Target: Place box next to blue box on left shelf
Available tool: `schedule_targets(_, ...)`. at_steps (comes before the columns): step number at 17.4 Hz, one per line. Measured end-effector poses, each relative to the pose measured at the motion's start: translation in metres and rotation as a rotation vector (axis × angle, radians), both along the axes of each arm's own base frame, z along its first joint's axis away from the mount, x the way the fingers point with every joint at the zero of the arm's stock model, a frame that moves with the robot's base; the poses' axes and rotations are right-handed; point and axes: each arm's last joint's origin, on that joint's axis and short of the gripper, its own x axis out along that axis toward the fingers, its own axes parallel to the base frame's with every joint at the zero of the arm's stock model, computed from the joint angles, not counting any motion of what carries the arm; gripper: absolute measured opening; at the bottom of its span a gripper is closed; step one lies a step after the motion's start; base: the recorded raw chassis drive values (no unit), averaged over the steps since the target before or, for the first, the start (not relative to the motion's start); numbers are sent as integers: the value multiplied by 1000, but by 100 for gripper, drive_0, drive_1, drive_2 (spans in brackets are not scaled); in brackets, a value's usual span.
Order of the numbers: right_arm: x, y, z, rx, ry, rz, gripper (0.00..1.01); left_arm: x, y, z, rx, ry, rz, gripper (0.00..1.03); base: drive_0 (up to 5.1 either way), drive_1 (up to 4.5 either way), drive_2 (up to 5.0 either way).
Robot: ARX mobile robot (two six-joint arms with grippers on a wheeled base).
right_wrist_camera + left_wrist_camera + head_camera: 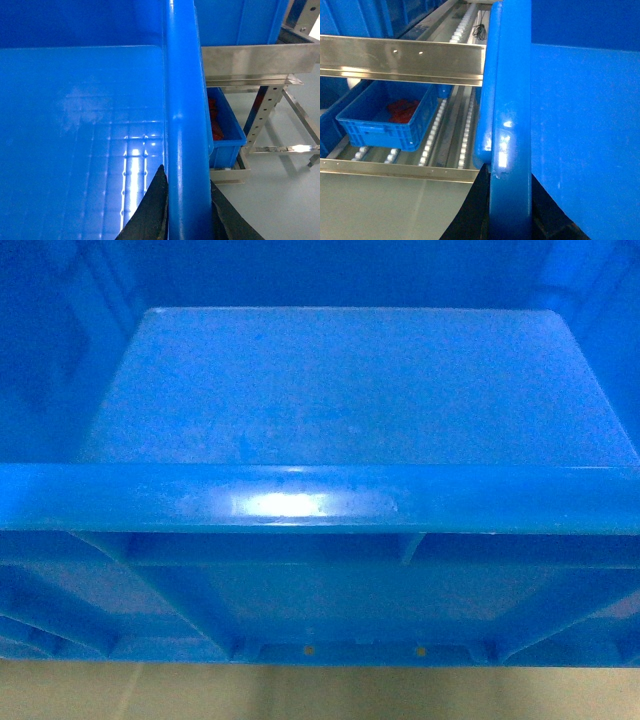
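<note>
Carrying the large bright-blue open-top plastic crate [350, 390] level is the concern now: it fills the head view, held up close between both arms. The right end effector [187, 210] is clamped on the crate's thick rounded rim, one dark finger on each side. The left end effector [507, 220] sits dark at the opposite rim and looks clamped there too, though little of it shows. Off to the left, the metal roller shelf [400, 60] holds a smaller blue ribbed bin [387, 117] on its lower tier. I judge both arms should advance evenly, keeping the rim clear of the steel rails.
</note>
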Motion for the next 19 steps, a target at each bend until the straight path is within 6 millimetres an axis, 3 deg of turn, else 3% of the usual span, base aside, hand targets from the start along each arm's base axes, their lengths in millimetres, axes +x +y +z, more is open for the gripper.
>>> schedule_targets(6, 0, 0, 0, 1, -4, 0, 10, 0, 0, 0, -1, -3, 1, 9, -494, 247, 247)
schedule_targets(19, 0, 0, 0, 2, -3, 5, 9, 0, 1, 1, 0, -3, 3, 9, 0, 0, 0)
